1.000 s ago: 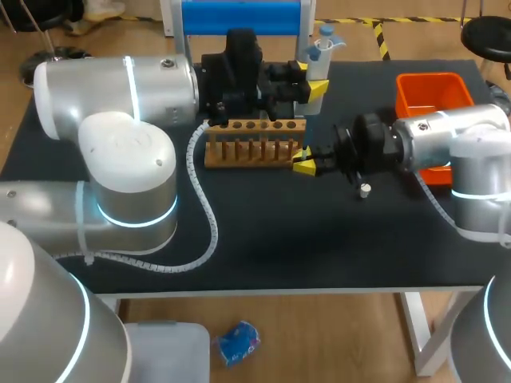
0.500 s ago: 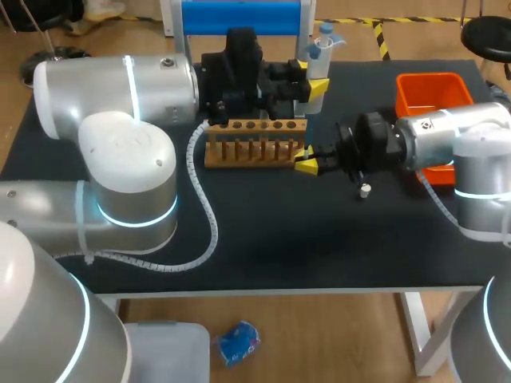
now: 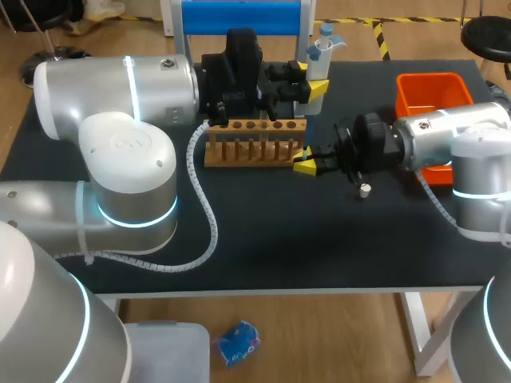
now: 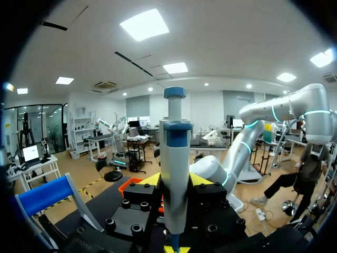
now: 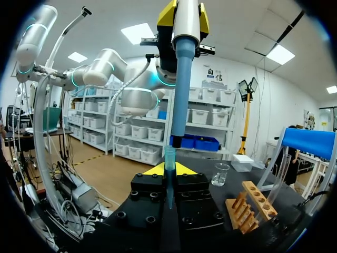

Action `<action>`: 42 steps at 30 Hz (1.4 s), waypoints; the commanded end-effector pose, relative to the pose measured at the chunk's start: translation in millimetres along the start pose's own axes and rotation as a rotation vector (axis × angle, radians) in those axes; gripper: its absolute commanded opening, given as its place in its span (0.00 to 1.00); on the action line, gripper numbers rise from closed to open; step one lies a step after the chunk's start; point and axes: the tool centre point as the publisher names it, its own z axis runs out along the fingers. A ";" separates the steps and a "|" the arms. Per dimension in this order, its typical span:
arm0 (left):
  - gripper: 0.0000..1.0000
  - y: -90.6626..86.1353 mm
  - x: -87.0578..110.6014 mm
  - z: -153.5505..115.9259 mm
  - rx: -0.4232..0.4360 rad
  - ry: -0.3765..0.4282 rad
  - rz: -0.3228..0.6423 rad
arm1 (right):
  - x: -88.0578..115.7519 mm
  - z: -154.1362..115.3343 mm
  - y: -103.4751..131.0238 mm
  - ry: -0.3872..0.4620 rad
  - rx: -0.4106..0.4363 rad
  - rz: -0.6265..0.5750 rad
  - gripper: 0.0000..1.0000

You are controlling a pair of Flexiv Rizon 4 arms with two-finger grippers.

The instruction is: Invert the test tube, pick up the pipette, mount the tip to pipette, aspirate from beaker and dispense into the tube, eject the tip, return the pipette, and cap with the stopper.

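Currently L end effector [image 3: 310,82] grips pipette [image 3: 320,49], upper center; R end effector [image 3: 306,163] pinches tip [image 5: 169,167]. Mounting not done; aspirating onward left.

A black table [image 3: 263,239] on white legs [image 3: 423,335] stands on a wood floor [image 3: 335,335], with yellow-black tape [image 3: 377,33] marked on the boards behind it. Overhead, bright ceiling panels [image 4: 146,23] light the white room. Shelves [image 5: 202,116] of white bins line one wall.
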 end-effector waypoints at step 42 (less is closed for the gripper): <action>0.00 0.2 -0.6 0.7 0.002 0.002 0.000 | -3.1 -1.8 1.6 0.006 0.000 -0.006 0.00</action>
